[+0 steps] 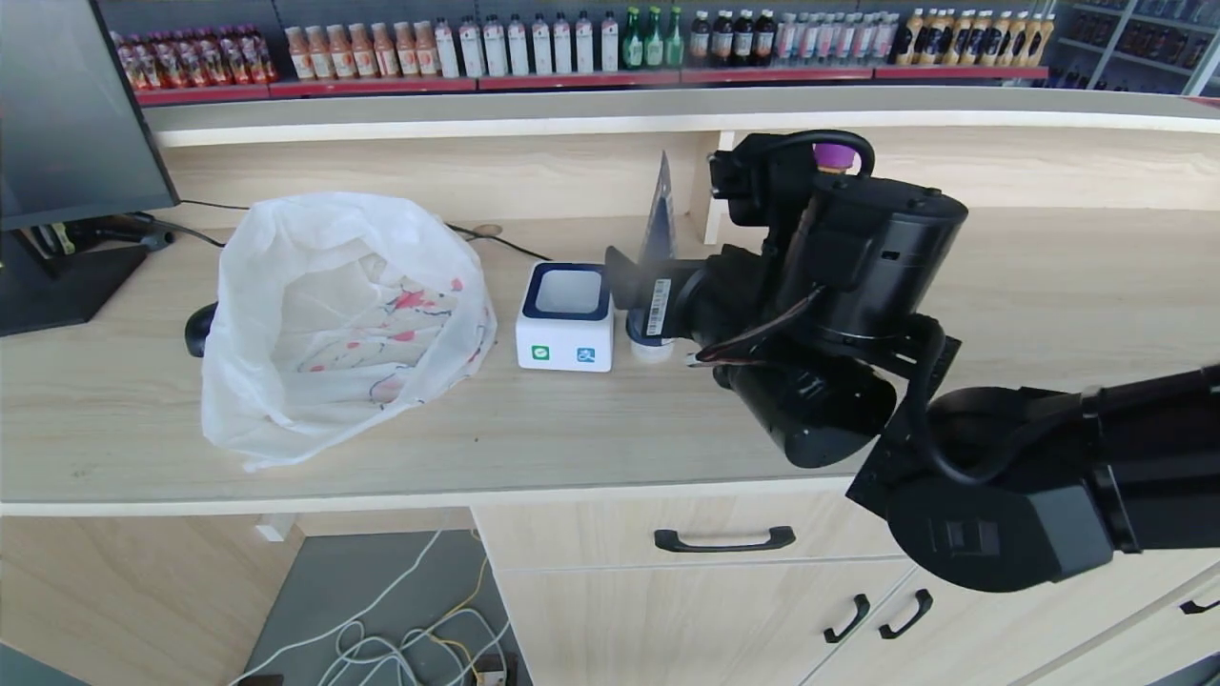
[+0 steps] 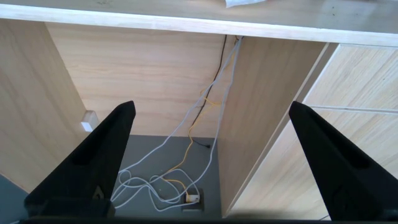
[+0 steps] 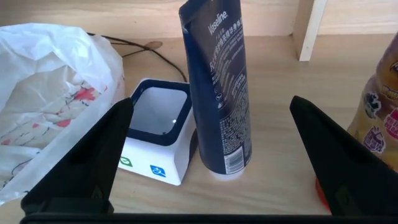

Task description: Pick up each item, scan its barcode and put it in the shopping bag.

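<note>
Currently the pale wooden counter [image 1: 1048,286] carries everything I need. The white plastic shopping bag [image 1: 334,314] sits open-mouthed on its left part. Just right of the bag stands the white box scanner with a dark blue rim [image 1: 565,329], window facing up. The dark blue plastic tube [image 3: 217,93] stands cap-down on the counter, right beside the scanner.

My right gripper [image 3: 211,124] is level with the tube, fingers spread wide on either side and not touching it. I judge this as the pick-up step for the tube, grasp not yet made. Next I would close on it, lift, turn its barcode towards the scanner window, then carry it over the bag.

A yellowish bottle [image 3: 379,124] waits nearby.

My left gripper [image 2: 211,112] is just above counter height at the front edge, fingers apart and empty.
</note>
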### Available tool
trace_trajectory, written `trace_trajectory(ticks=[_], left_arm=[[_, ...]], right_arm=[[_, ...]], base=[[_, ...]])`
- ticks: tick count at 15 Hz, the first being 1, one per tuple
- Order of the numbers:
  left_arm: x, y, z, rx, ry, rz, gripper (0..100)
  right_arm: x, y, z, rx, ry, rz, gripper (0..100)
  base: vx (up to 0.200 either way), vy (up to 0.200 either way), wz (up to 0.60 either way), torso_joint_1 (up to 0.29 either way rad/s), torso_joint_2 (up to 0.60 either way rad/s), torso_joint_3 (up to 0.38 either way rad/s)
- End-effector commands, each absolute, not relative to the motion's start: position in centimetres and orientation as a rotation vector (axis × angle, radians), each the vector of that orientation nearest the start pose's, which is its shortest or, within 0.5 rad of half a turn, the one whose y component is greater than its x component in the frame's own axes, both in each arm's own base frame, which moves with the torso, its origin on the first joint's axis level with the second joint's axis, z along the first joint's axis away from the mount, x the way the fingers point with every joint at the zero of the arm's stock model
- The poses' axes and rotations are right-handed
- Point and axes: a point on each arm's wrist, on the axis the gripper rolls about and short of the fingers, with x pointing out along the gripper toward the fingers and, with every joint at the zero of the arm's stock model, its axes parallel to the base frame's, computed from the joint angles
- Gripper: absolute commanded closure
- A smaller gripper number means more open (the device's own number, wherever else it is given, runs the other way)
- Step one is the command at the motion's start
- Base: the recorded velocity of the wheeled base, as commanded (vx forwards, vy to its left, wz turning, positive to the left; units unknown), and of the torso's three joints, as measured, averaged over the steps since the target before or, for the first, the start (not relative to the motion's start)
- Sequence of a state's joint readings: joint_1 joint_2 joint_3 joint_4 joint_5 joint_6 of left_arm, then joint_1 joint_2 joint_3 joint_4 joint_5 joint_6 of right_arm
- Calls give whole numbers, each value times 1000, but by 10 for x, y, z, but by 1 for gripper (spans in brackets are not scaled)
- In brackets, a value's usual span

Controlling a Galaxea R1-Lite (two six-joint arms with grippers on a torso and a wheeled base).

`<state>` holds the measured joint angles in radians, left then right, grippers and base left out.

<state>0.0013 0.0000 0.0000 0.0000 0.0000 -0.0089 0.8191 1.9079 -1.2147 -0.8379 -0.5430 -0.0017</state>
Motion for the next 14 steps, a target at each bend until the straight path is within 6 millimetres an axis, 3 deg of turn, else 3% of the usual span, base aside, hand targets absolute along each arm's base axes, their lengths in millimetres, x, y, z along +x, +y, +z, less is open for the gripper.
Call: trace_trajectory(ticks=[1,6,14], left_arm=[[-23,0,75,-9,0,3,0],[-23,0,75,-9,0,2,0],[-23,0,75,-9,0,2,0]], right_arm=[[285,264,240,52,-119,263,0],[300,260,244,35,-147,239,0],[323,257,232,19,-175,270,0]], base=[[0,0,0,0,0,0],[0,0,0,0,0,0],[0,0,0,0,0,0]])
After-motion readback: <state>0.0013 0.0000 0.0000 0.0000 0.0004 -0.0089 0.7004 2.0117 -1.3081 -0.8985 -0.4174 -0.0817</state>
